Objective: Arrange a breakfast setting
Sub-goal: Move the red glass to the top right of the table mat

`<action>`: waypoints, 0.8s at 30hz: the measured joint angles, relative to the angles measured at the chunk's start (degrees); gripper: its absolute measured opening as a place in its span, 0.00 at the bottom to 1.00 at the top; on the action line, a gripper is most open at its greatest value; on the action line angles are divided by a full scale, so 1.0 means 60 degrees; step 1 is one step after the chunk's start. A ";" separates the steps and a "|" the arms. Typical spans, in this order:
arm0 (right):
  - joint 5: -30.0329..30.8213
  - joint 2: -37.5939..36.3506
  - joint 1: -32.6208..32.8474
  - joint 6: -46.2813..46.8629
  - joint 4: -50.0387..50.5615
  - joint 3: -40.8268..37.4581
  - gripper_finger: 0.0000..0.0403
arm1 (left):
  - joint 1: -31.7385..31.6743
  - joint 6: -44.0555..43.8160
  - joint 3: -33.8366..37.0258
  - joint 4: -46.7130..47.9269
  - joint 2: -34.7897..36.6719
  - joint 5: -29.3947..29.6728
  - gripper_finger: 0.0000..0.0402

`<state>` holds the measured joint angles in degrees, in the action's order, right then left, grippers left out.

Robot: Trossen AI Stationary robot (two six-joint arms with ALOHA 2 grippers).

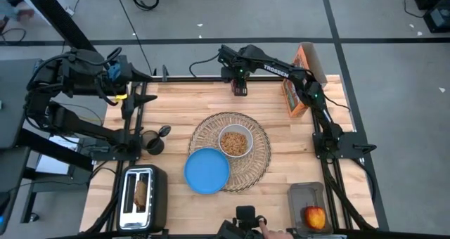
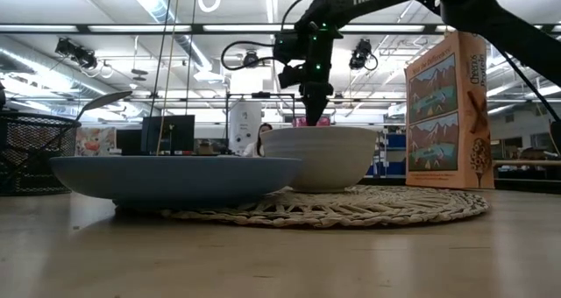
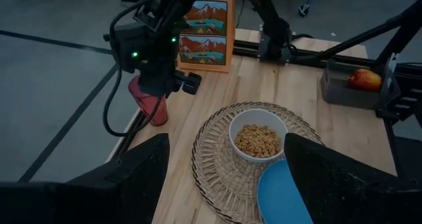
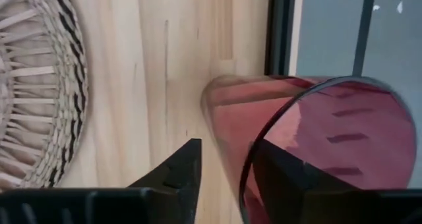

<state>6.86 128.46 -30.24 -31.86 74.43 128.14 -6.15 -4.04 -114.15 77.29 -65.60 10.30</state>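
Observation:
The pink cup (image 4: 316, 138) stands upright on the table near its far edge, also seen in the left wrist view (image 3: 148, 105). My right gripper (image 4: 227, 151) hangs over the pink cup (image 1: 240, 90), pointing down. It is open, with one finger inside the cup and one outside. A white bowl (image 1: 235, 141) of cereal sits on the wicker placemat (image 1: 256, 162). The blue plate (image 1: 207, 171) overlaps the placemat's near left edge. My left gripper (image 3: 226, 141) waits open, raised at the table's left side. My right gripper comes at the pink cup from above, steeply slanted. One finger (image 4: 280, 168) is inside the cup and the other (image 4: 181, 168) outside, astride the wall at the rim (image 4: 224, 128). Whether either finger touches the wall, I cannot tell. The cup stands on the table.
The orange cereal box (image 1: 299, 81) stands at the far right. An apple (image 1: 315, 216) lies in a grey tray at the near right. A toaster (image 1: 140, 197) holds toast at the near left. A black mesh holder (image 1: 152, 143) with a spoon (image 1: 164, 131) stands left of the placemat.

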 joint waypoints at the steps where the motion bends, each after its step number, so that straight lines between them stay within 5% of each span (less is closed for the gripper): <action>1: 0.0055 0.0000 0.0014 -0.0007 -0.0031 0.0000 0.32 | -0.0001 -0.0003 0.0000 0.0004 0.0000 0.0001 0.76; 10: -0.0018 -0.0025 0.0023 -0.0029 0.0125 -0.0001 0.04 | 0.0003 0.0041 0.0000 0.0008 0.0000 -0.0002 0.76; 18: 0.0163 -0.0018 0.0172 0.0369 0.0827 0.0254 0.03 | -0.0001 0.0159 0.0004 0.0004 0.0000 0.0000 0.76; 24: -0.0486 -0.0443 0.0504 0.2168 0.2565 0.0886 0.03 | -0.0001 0.0292 0.0004 0.0008 0.0000 0.0001 0.76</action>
<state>3.95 125.81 -27.21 -18.85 89.82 133.45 -6.15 -2.28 -114.13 77.34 -65.60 10.31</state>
